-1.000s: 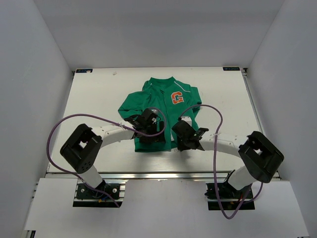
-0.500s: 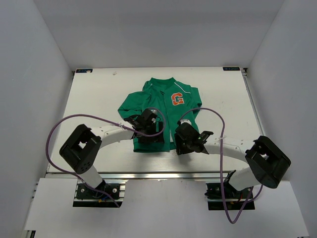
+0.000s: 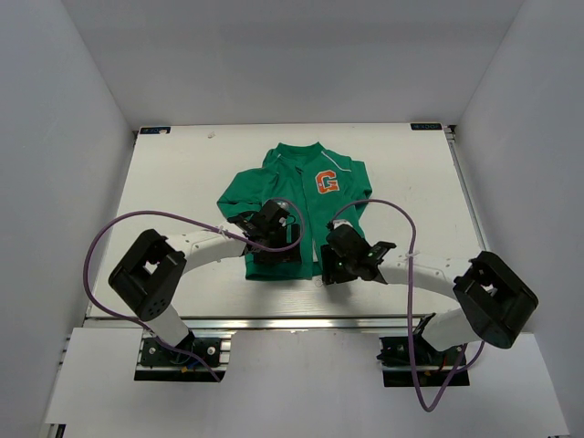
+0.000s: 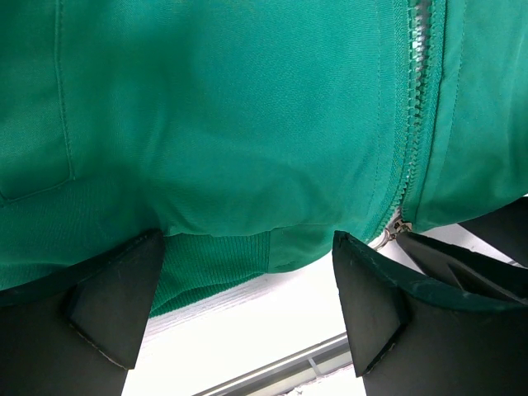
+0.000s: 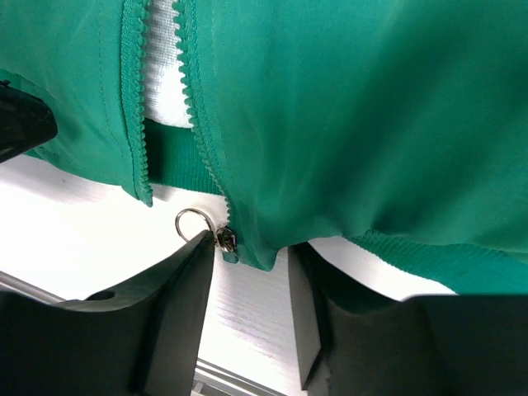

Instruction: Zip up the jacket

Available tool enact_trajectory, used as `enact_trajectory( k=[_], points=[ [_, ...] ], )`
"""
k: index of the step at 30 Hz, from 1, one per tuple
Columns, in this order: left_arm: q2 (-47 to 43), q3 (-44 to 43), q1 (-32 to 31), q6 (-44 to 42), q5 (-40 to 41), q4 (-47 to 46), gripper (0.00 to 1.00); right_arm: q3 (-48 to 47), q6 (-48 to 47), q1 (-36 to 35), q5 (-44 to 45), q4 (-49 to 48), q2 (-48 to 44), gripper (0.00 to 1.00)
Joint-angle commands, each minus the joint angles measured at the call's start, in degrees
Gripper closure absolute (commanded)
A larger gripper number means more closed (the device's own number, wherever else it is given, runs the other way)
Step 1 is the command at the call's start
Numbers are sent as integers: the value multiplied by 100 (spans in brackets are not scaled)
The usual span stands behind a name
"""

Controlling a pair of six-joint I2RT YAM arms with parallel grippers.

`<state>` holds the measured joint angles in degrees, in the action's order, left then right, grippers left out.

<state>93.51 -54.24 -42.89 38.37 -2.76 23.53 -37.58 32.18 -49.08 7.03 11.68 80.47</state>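
"Since the small green zip-front jacket (image 3: 301, 187) lies flat in the middle of the white table (image 3: 182, 182), collar away from us and ribbed hem toward the arms, how do we start this zip?"

"Left side first. My left claw (image 4: 247, 305) has its jaws wide apart astride the hem, gripping nothing. I'd close it on the ribbing just beside the zip to pin that panel flat. My right claw (image 5: 247, 272) stands apart too, with the small metal slider (image 5: 224, 239) and its wire ring pull (image 5: 191, 221) right at the gap. I reckon the loose row of green teeth (image 5: 134, 107) must be fed into the slider before any pull. I'd go slowly, or the cloth may bunch."

"What can't you make out?"

"From above, my right claw covers most of the hem on its side. I can't tell whether anything is seated in the slider. On the left wrist view, the slider is only a small glint at the hem's edge."
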Motion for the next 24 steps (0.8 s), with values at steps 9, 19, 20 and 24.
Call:
enact_trajectory(
  k=[9, 19, 20, 24],
  points=[
    [-299, -69, -17, -84, 48, 108, 8, 190, 121, 302, -299, -184, -365, 51],
    [-272, -104, -17, -75, 57, 117, 8, 85, 104, 311, -52, -61, -49, 51],
    [-272, -96, -17, -75, 65, 117, 8, 76, 86, 311, -61, -61, 4, 51],
    [-325, -87, -26, -75, 101, 134, 8, 84, 86, 311, -17, -87, 197, 56]
  ],
)
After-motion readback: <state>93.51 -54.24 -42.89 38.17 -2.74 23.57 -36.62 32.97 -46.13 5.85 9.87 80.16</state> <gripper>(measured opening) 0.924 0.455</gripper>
